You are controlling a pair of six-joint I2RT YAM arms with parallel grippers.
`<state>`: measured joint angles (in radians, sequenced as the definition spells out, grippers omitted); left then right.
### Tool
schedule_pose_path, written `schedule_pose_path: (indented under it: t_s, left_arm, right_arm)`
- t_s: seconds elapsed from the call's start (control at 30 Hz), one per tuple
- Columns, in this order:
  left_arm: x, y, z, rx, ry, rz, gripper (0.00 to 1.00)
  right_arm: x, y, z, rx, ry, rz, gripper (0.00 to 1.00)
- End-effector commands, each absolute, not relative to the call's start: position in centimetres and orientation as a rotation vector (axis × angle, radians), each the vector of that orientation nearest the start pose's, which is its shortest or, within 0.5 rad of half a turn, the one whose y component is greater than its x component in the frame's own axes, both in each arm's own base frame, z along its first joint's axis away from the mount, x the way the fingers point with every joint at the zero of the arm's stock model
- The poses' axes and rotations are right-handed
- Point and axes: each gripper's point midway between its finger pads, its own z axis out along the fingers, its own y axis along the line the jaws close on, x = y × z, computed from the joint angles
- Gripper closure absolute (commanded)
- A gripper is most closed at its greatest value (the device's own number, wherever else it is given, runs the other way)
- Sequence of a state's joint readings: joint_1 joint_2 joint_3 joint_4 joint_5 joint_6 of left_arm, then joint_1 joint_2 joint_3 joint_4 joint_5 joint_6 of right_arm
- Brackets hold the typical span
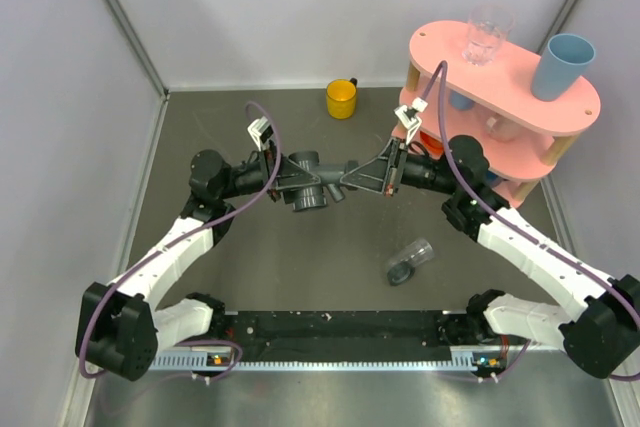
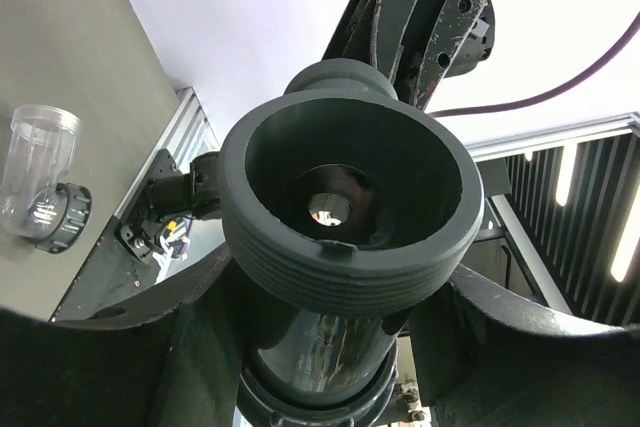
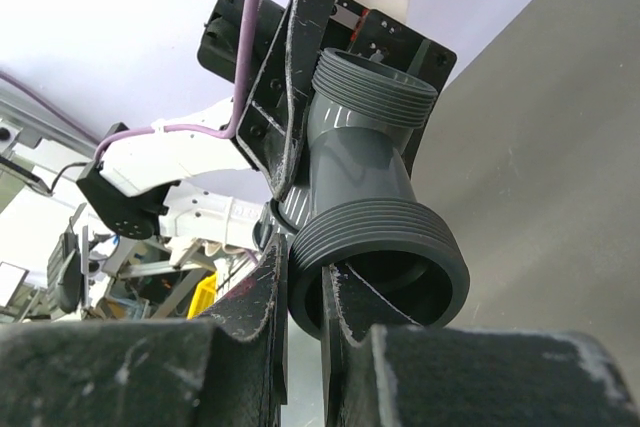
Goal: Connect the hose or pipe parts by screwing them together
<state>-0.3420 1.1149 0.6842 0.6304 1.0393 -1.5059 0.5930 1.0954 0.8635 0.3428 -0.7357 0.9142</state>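
Dark grey plastic T-shaped pipe fitting, top view: held above the dark table between left gripper and right gripper; short clear tubular piece with grey collar lies well apart.
Left wrist view: jaws half-spread, pressing the fitting's barrel.
Right wrist view: jaws pinched tight on its threaded rim.
Step (judged): steadying the fitting.
Next: free one gripper, fetch the clear piece, align collar to thread.

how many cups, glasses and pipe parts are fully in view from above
cups: 2 (yellow cup, blue cup)
glasses: 1 (clear glass)
pipe parts: 2 (grey T fitting, clear tube piece)
total: 5
items under the pink shelf top too hidden to count
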Motion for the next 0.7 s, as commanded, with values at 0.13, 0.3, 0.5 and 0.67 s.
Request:
schedule_pose_path:
  t_s: [0.13,0.3,0.5,0.67]
  left_arm:
    - [20.8,-25.1,35.1,0.061,1.834,-2.051,1.0]
    - [22.6,-24.0,32.5,-0.001,1.975,-1.901,1.0]
    - [24.2,-21.8,29.5,-0.004,2.096,-1.635,1.0]
    - [24.0,-20.1,24.5,-0.068,2.339,-1.39,1.0]
  right_arm:
    - [20.8,29.4,34.4,-0.416,1.71,1.622,0.56]
    - [21.6,26.2,33.6,-0.336,1.776,1.507,0.36]
    - [22.2,21.8,27.2,-0.229,2.056,1.151,0.26]
    - [21.0,17.3,19.3,-0.179,2.406,0.787,0.27]
